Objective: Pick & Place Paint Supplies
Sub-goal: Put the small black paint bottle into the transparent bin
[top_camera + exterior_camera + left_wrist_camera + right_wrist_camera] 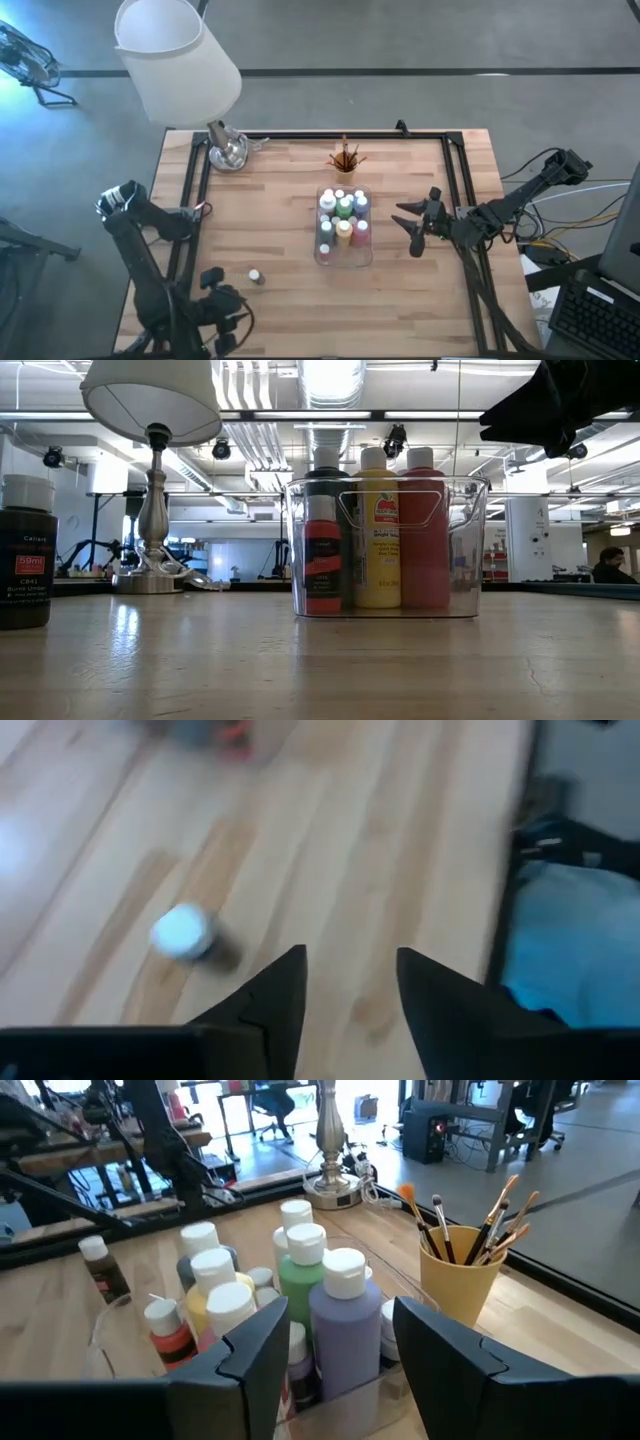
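capped plastic bottles (pixel 343 218) in clear rectangular tray (pixel 321 255), wood-plank table (pixel 300 300)

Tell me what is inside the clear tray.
The clear tray holds upright paint bottles packed close together: a green one, a purple one, a yellow one and a red one, among others. Bottles in the middle are partly covered, so an exact count cannot be made.

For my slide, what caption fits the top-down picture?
Clear tray packed with paint bottles, one brown bottle left outside.
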`<move>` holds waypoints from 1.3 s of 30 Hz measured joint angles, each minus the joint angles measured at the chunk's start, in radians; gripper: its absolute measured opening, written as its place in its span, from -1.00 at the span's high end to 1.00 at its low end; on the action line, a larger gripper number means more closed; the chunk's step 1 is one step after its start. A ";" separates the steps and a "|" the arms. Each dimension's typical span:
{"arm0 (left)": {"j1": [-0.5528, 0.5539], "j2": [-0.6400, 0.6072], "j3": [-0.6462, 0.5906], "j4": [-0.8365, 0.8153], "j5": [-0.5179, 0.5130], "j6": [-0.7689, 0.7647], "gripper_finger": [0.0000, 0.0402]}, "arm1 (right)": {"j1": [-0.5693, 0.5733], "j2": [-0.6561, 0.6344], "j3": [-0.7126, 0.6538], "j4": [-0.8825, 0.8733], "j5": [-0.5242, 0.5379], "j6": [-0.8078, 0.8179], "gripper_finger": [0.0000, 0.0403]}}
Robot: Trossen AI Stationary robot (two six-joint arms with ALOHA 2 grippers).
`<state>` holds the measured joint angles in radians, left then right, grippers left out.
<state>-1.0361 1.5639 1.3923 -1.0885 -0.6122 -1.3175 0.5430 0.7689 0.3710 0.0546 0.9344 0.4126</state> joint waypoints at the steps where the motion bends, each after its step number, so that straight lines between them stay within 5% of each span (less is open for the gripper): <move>1: -0.006 0.000 -0.016 -0.024 0.010 -0.045 0.18 | 0.000 0.000 0.000 0.008 0.000 0.000 0.11; 9: -0.008 0.000 -0.196 -0.035 0.132 -0.323 -0.29 | 0.000 0.000 0.000 0.016 0.000 -0.001 0.07; 14: -0.010 0.000 -0.323 0.057 0.175 -0.361 -0.52 | 0.000 0.001 0.000 0.016 0.000 -0.005 0.13; 39: 0.000 0.000 -0.771 0.726 -0.222 -0.133 -0.53 | 0.000 0.000 0.000 0.018 0.001 -0.004 0.09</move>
<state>-1.0364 1.5642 0.6212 -0.3627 -0.8346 -1.4507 0.5428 0.7692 0.3710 0.0727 0.9352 0.4084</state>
